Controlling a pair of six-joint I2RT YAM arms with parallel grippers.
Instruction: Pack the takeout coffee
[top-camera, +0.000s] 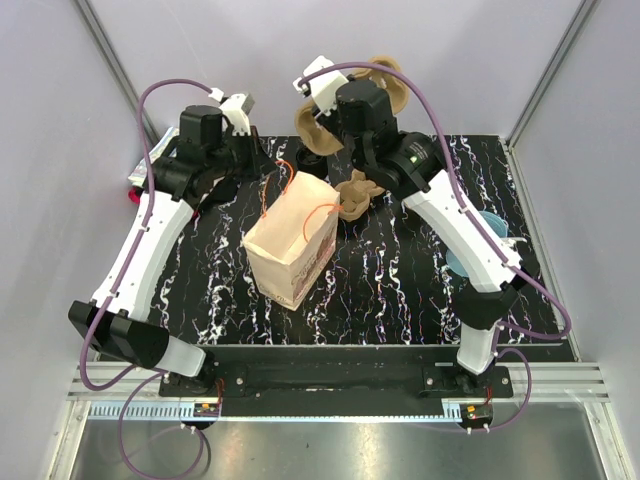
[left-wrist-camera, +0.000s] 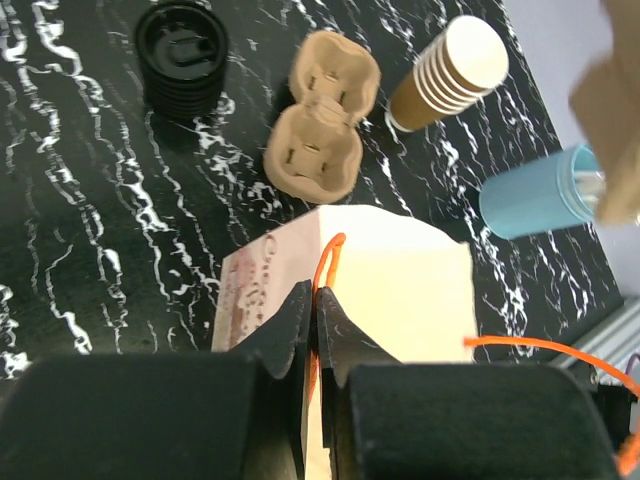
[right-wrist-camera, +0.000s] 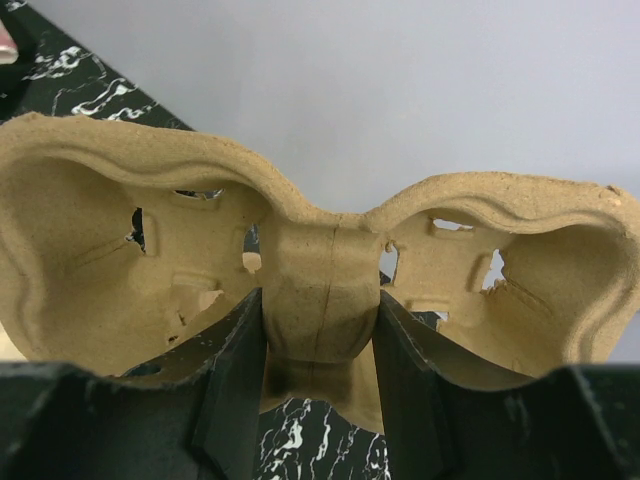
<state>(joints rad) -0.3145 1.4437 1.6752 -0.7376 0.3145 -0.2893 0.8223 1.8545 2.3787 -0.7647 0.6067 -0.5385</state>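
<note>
- The left pincer (left-wrist-camera: 315, 300) is pinched narrow on the orange handle (left-wrist-camera: 330, 255) of the paper bag (top-camera: 290, 245); the cord runs up between its fingers.
- The paper bag stands upright near the middle of the bench (top-camera: 400, 290), with pink print on one side. Its other orange loop hangs free at the far side.
- The right pincer (right-wrist-camera: 318, 300) grips the pulp cup carrier (right-wrist-camera: 100, 250) by the narrow bridge between its two cups, one finger on either side. It holds the carrier in the air over the far edge of the bench.
- A second carrier (left-wrist-camera: 320, 115) lies on the bench just beyond the bag.
- A stack of black lids (left-wrist-camera: 182, 55) stands to one side of the second carrier.
- A stack of paper cups (left-wrist-camera: 450, 70) and a light blue cup (left-wrist-camera: 535, 190) lie tipped over on the other side.
- I cannot make out the takeout coffee in any view, so I cannot tell where it is.
</note>
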